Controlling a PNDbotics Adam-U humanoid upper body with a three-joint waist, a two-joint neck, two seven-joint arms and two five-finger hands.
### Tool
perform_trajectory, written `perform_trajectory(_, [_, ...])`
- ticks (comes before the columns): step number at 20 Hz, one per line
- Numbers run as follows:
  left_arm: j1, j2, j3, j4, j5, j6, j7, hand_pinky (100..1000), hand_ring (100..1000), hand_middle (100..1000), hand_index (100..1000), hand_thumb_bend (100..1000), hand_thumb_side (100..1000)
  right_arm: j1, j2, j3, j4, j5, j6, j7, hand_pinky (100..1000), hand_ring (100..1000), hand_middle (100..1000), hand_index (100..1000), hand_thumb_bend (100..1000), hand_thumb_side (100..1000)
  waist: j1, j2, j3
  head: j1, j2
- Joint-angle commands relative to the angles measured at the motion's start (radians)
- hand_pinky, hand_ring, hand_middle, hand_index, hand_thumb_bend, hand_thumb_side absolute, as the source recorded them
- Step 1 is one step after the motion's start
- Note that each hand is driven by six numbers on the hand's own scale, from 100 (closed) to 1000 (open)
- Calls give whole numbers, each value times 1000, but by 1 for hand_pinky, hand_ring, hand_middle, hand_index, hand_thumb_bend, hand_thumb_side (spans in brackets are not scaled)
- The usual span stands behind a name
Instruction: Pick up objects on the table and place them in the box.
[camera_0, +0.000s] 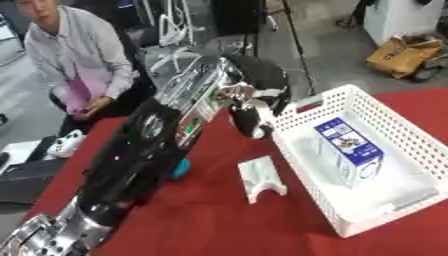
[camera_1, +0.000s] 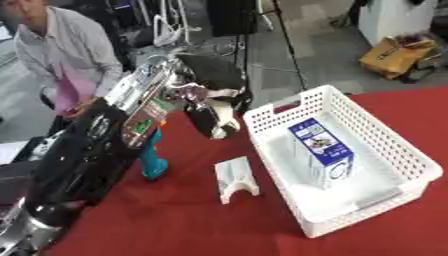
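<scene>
The left hand (camera_1: 213, 119) hangs above the desk (camera_1: 175, 220) beside the white basket (camera_1: 411, 150); whether it grips anything I cannot tell. A white notched block (camera_1: 234, 179) lies mid-desk, probably light and stiff, best pinched across its sides. A teal-handled tool (camera_1: 154, 159) lies toward the desk's left edge.

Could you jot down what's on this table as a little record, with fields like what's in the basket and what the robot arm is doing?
Surface: red cloth table
Container: white lattice basket, on the robot's right
In the basket: blue and white carton, lying on something pale
Left on the cloth: white block with an arched cutout; teal object, partly hidden by the arm in the left eye view
Left hand: left hand is raised beside the basket's far left corner; fingers' state unclear
Right hand: not visible
</scene>
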Motion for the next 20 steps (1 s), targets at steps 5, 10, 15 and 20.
perform_trajectory(5, [-109,-34,37,102,26,24,-5,100,380,502,647,284,179,-30,-39,13,-12,-13,-7,-1,741,689,510,599,100,387,-1,-8,-41,30,-15])
perform_trajectory(10, [-158,-64,54,170,33,48,-5,100,372,494,644,246,180,-43,-40,22,-12,-17,-10,-1,741,689,510,598,100,387,9,-1,-67,51,-17])
perform_trajectory(15, [-200,-92,72,237,38,77,-5,100,368,491,642,227,181,-68,-42,36,-12,-25,-17,-1,740,689,510,598,100,387,22,12,-111,85,-26])
perform_trajectory(20, [-229,-114,87,300,53,108,-5,100,362,485,639,198,184,-88,-38,45,-12,-33,-24,-1,741,689,510,598,100,387,30,24,-158,115,-34])
